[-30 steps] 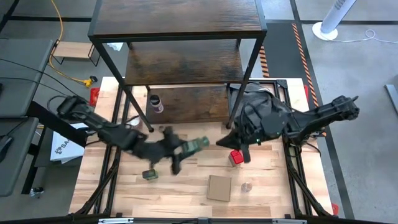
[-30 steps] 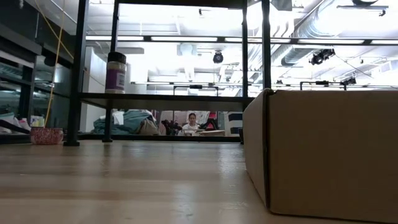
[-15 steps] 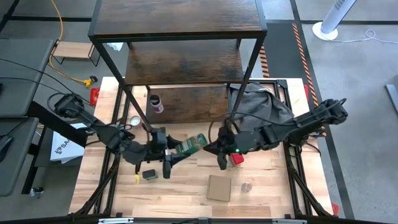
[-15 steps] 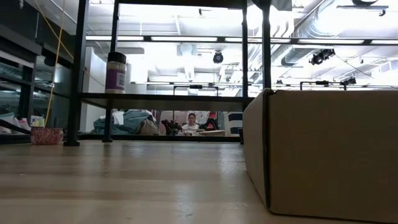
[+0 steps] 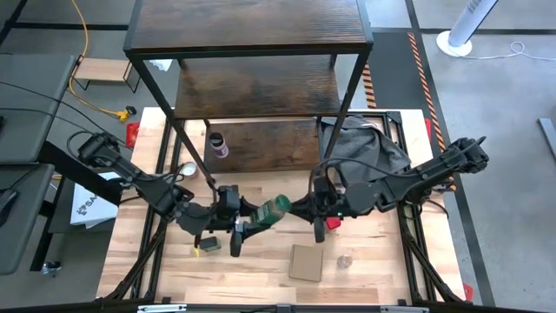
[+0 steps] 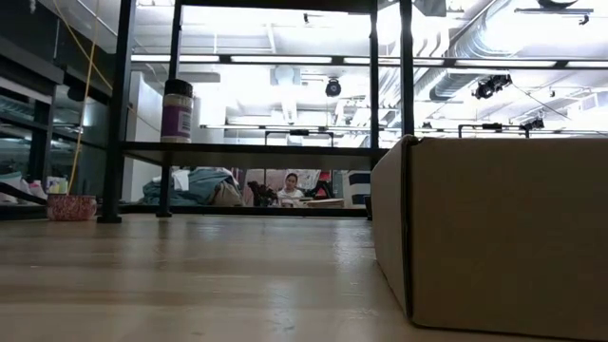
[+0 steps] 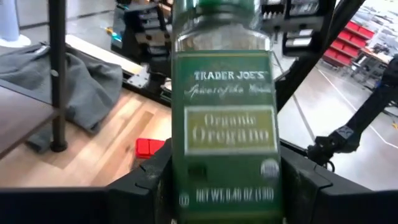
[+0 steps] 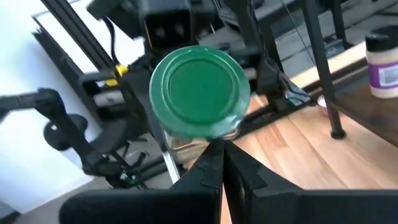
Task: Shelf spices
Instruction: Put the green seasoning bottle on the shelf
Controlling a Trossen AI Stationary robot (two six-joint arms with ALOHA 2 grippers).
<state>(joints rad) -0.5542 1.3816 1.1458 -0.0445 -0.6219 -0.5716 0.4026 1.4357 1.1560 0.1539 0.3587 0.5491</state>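
The green-lidded oregano jar (image 5: 270,209) hangs over the table's middle, lying almost level with its lid (image 8: 199,86) toward the table's right, and my left gripper (image 5: 250,217) is shut on it. My right gripper (image 5: 301,209) is shut, its tips right at the lid's rim. A purple-labelled jar (image 5: 216,144) stands on the lowest board of the dark shelf (image 5: 252,87). The red boxy container (image 5: 330,223), a dark one (image 5: 208,243) and a pale-lidded one (image 5: 188,169) rest on the table. My left gripper pinches the jar's labelled body near its base end (image 7: 227,199) between its two fingers (image 7: 143,190), coming almost level from the table's left. The jar points on along the fingers, clear of the table. My right gripper's shut fingertips (image 8: 217,149) stand at the jar just under the lid; whether they touch it I cannot tell.
A flat brown cardboard piece (image 5: 306,263) and a small round thing (image 5: 345,261) lie near the front edge. A grey cloth (image 5: 365,143) is heaped at the back right by the shelf's leg. In the low view the cardboard (image 6: 494,228) blocks the right half.
My right gripper has gone down and toward the table's left, up to the green lid, uncovering the grey cloth behind it. My left gripper has rolled slightly with the jar, which stays clear of the table.
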